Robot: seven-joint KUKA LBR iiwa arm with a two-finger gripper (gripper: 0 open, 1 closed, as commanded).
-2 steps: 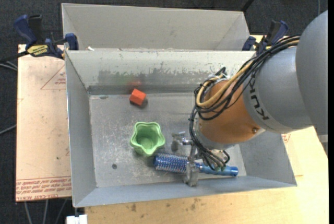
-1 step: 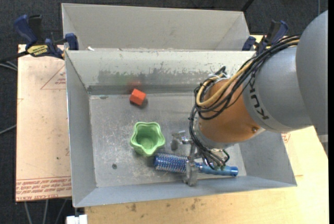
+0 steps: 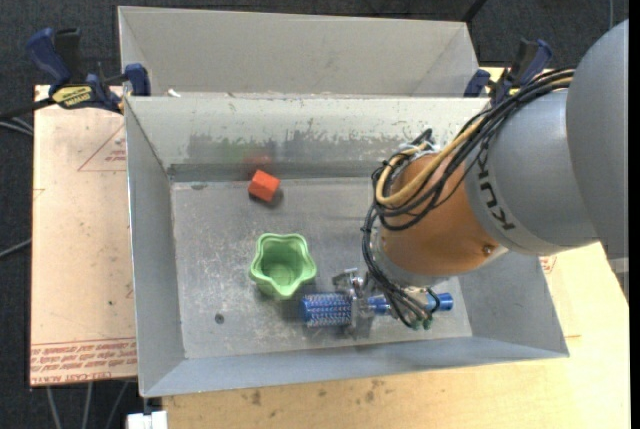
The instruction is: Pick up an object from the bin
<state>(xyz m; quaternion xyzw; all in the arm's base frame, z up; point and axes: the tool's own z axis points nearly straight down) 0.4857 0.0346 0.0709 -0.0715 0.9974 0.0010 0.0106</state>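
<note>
camera view: blue brush [image 3: 325, 310] beside gripper [image 3: 354, 297].

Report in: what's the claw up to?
Claw low at front of bin, over blue brush. Green cup close beside it. Orange block well clear.

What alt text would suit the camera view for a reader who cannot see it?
The arm's claw is low near the front of the grey bin, over a blue brush-like thing lying on the floor. A green flower-shaped cup stands close beside it, and a small orange cube lies by the back wall.
</note>
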